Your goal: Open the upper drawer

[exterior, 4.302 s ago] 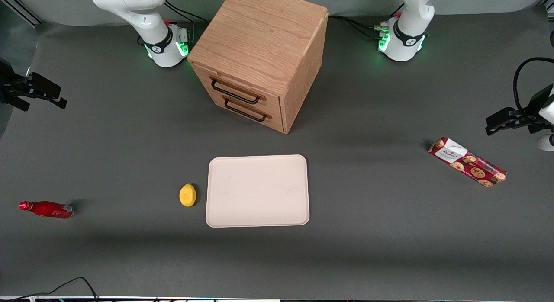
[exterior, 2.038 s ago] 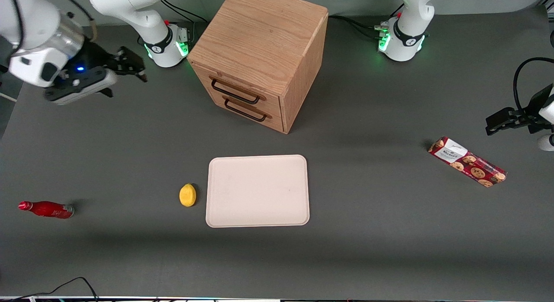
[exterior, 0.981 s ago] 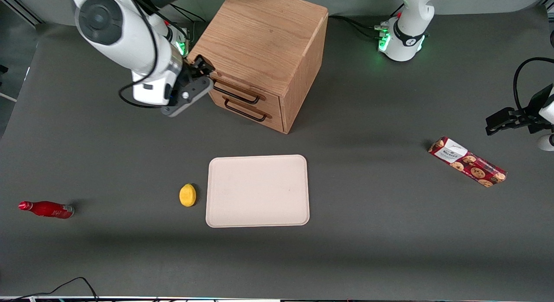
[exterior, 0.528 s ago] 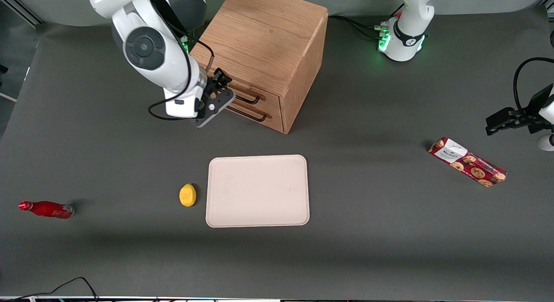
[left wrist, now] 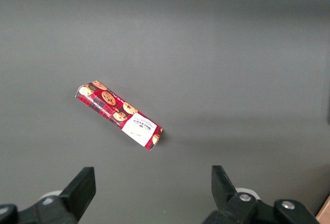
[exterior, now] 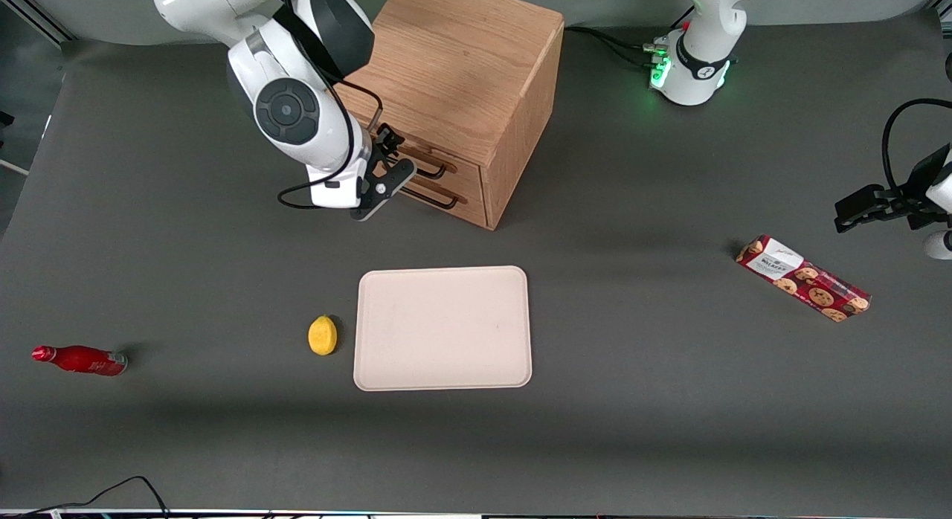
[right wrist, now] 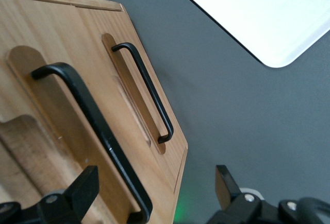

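Note:
The wooden cabinet [exterior: 461, 65] stands at the back middle of the table. Its upper drawer [exterior: 465, 171] is pushed in flush, with a thin black bar handle [exterior: 430, 166]; the lower drawer's handle [exterior: 435, 200] is just below. My right gripper [exterior: 388, 153] is open and empty, right in front of the upper drawer at the handle's end nearest the working arm. In the right wrist view the upper handle [right wrist: 87, 131] runs in between my gripper's [right wrist: 154, 185] spread fingers [right wrist: 85, 188], untouched. The lower handle [right wrist: 144, 90] lies beside it.
A pale rectangular tray [exterior: 442, 327] lies nearer the front camera than the cabinet, with a lemon [exterior: 322, 334] beside it. A red bottle [exterior: 78, 359] lies toward the working arm's end. A cookie box [exterior: 803, 277] lies toward the parked arm's end, also in the left wrist view [left wrist: 118, 116].
My right arm has swung in from the working arm's end of the table to the cabinet's front, and the gripper has slid along to the upper handle. The drawers have not moved.

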Motion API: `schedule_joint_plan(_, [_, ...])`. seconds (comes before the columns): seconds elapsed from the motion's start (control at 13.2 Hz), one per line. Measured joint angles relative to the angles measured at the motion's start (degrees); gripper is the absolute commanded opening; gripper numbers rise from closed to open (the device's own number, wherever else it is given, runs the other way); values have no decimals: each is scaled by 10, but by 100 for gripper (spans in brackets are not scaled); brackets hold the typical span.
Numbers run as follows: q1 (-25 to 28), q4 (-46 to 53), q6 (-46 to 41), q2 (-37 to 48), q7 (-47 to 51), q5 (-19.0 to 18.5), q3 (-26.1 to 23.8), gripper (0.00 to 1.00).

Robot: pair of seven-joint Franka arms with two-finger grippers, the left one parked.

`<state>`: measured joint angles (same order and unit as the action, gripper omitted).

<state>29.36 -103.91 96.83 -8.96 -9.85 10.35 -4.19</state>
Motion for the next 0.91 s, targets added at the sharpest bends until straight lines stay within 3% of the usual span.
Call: schedule_joint_plan(0.91, [-3,-15,22,-18,-14,28,-14,100])
